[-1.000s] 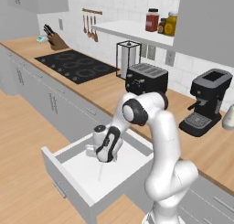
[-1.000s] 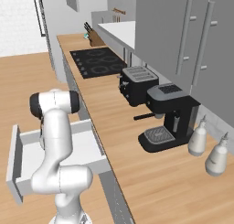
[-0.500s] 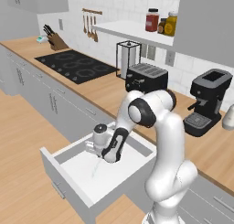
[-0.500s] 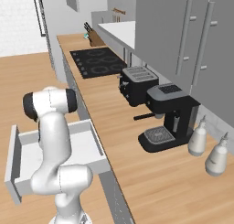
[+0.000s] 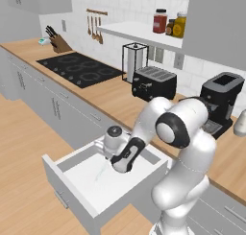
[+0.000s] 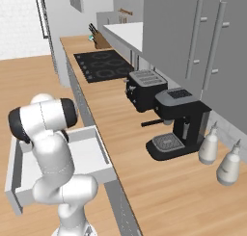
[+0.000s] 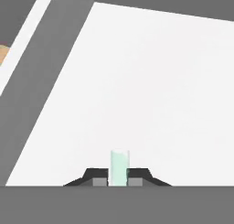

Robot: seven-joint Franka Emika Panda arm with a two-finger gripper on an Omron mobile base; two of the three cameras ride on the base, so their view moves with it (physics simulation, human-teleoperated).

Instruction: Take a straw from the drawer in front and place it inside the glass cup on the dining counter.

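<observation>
The claw (image 7: 118,182) is clenched on the straw (image 7: 119,167), low over the white floor of the open drawer (image 5: 126,195), near its middle. The straw's long axis runs along the claw's pointing direction. No writing is legible.

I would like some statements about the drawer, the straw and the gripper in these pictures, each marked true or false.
1. The drawer is pulled open. True.
2. The gripper has its fingertips on either side of the straw. True; in the hand view the pale stick stands between the two dark tips.
3. The straw is already lifted high above the counter. False; the hand is low inside the drawer, over its white floor.
4. The toaster stands inside the drawer. False; it stands on the wall counter, beside the coffee machine.
5. A knife block stands at the far end of the wall counter, beyond the cooktop. True.
</observation>
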